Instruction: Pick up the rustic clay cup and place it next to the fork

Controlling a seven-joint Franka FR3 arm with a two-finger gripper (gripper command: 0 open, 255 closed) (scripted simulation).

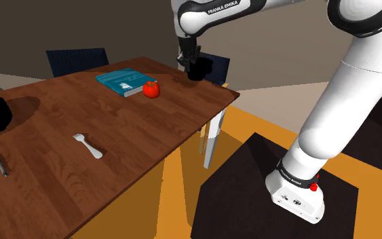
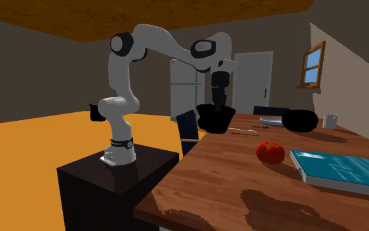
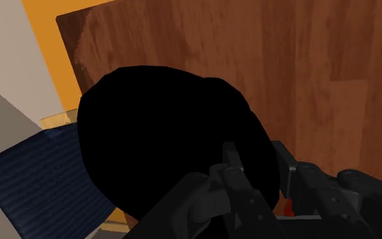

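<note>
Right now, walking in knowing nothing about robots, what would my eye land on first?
The big white arm comes first, reaching from its dark stand in the shoulder view's lower right to the wooden table's far corner, where its black gripper clasps a black cup. Next is the bright red tomato beside a teal book at that far end. A small white fork lies alone nearer the shoulder view's left.

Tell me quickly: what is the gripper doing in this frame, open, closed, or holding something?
gripper: closed on the black cup, with its fingers clasping the cup's rim.
</note>
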